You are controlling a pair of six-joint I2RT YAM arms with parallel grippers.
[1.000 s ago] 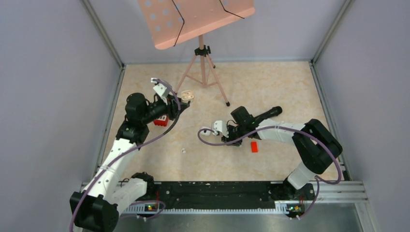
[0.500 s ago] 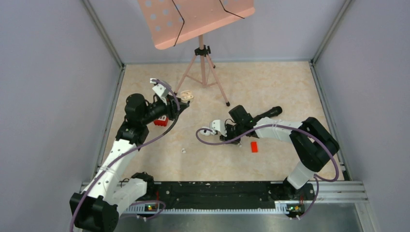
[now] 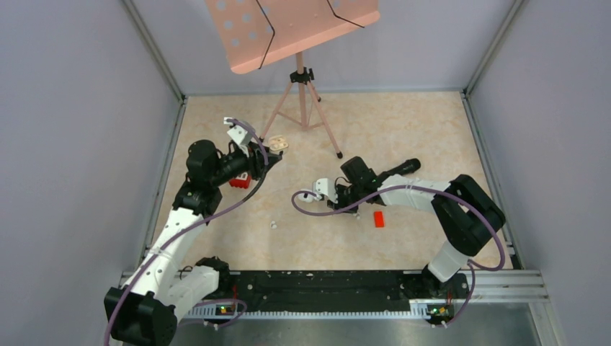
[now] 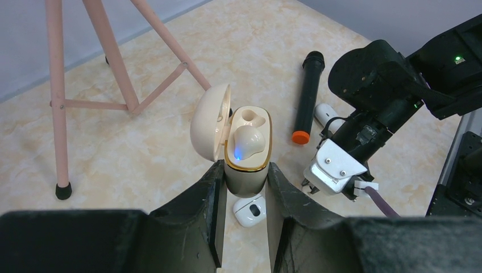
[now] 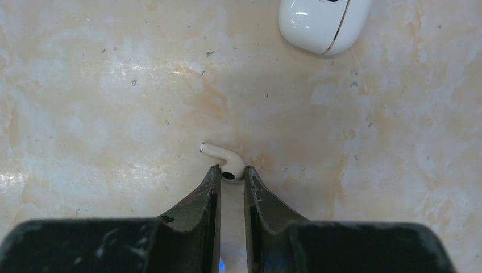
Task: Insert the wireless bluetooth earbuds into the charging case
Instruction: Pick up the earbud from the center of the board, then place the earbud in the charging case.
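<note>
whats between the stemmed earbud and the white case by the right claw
Nothing: the right wrist view shows bare marbled tabletop between white stemmed plastic earbud and glossy white pebble-shaped case.

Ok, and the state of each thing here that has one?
cream charging case: lid open, one socket empty, upright
seated earbud: in case, blue light on
left gripper: shut on cream charging case
stemmed earbud: on table, head between the jaws
right gripper: shut on stemmed earbud
white case: closed, on table
microphone: lying flat
</note>
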